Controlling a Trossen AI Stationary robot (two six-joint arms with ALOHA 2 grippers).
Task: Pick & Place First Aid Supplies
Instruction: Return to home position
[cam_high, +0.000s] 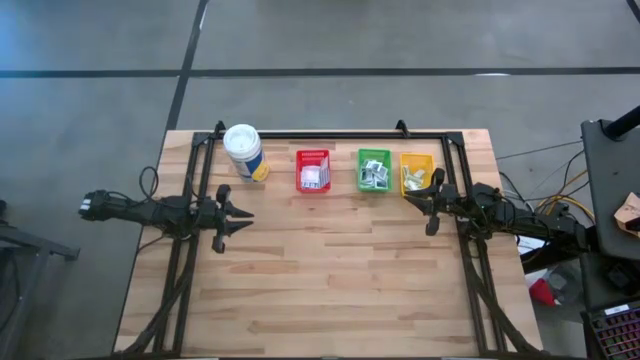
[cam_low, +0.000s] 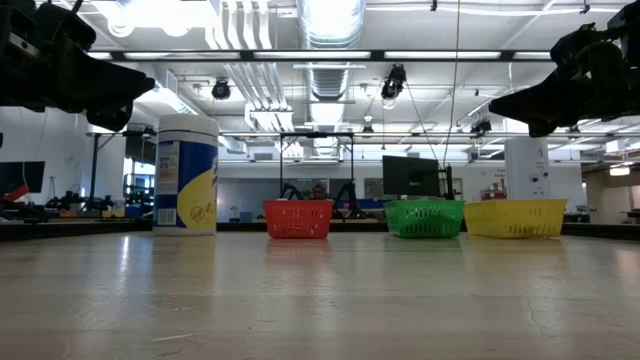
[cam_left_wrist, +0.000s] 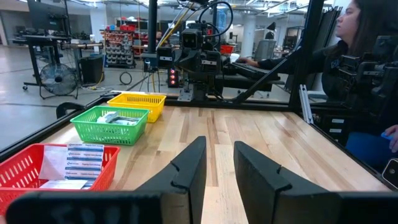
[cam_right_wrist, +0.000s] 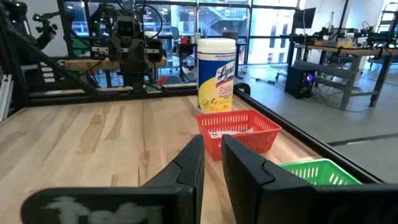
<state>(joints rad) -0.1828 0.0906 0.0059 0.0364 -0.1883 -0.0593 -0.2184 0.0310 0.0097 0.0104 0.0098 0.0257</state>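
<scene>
table (cam_high: 330, 280): bins (cam_high: 313, 171) along far edge; left pincer (cam_high: 246, 215), right pincer (cam_high: 414, 202) near sides

Two matte-black jointed arms (cam_high: 160, 211), looping black cables (cam_high: 148, 181), blunt wedge-shaped claw fingers (cam_left_wrist: 186, 174)
</scene>
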